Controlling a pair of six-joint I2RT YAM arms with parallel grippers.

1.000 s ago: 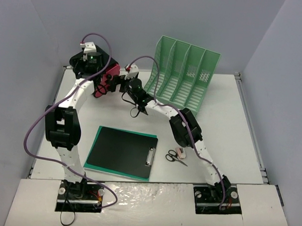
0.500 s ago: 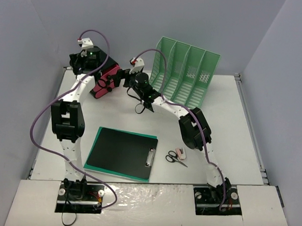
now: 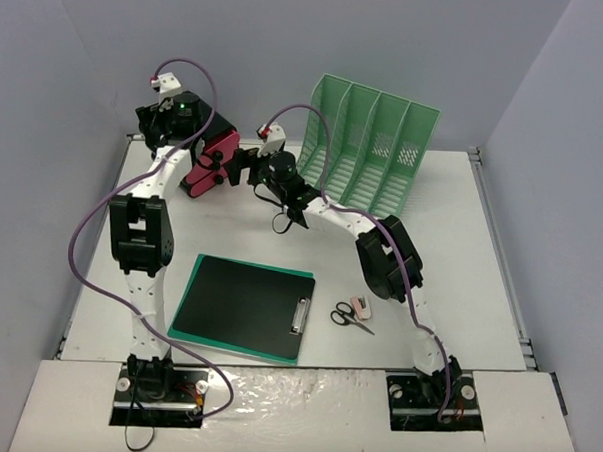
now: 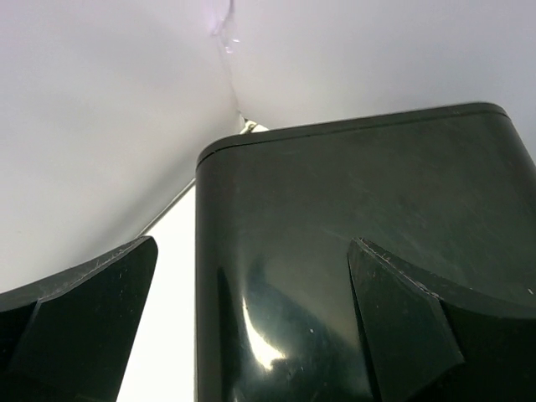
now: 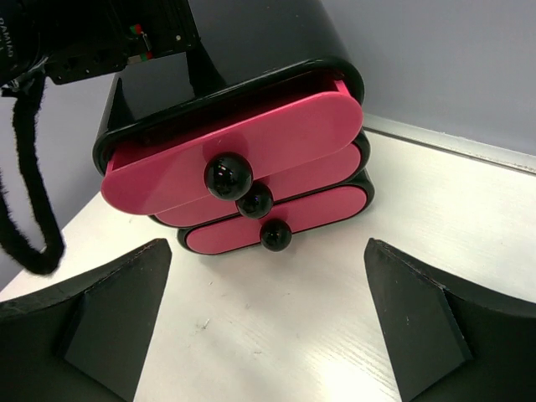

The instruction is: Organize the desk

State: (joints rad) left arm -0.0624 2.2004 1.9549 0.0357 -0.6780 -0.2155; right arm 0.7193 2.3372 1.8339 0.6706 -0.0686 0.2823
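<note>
On the white desk (image 3: pixel 450 253), a glossy black drawer box (image 3: pixel 212 157) with three pink drawers stands at the back left corner. My left gripper (image 3: pixel 190 136) hangs open over it. In the left wrist view the box's black top (image 4: pixel 352 209) fills the lower right of the frame; one finger (image 4: pixel 410 335) is over it and the other (image 4: pixel 75 335) is off its left edge, with bare desk between. My right gripper (image 5: pixel 268 318) is open just in front of the drawers (image 5: pixel 243 167), low over the desk and touching nothing. The top drawer stands out a little further than the other two.
A mint-green file rack (image 3: pixel 370 149) stands at the back, right of the drawer box. A black clipboard on a green pad (image 3: pixel 246 304) lies near the front. Scissors (image 3: pixel 348 314) and a small pink eraser (image 3: pixel 361 307) lie to its right. Grey walls close in behind and at both sides.
The left wrist has shifted back and to the left over the drawer box. The right arm has reached a little further toward the drawers. Both grippers stayed open.
</note>
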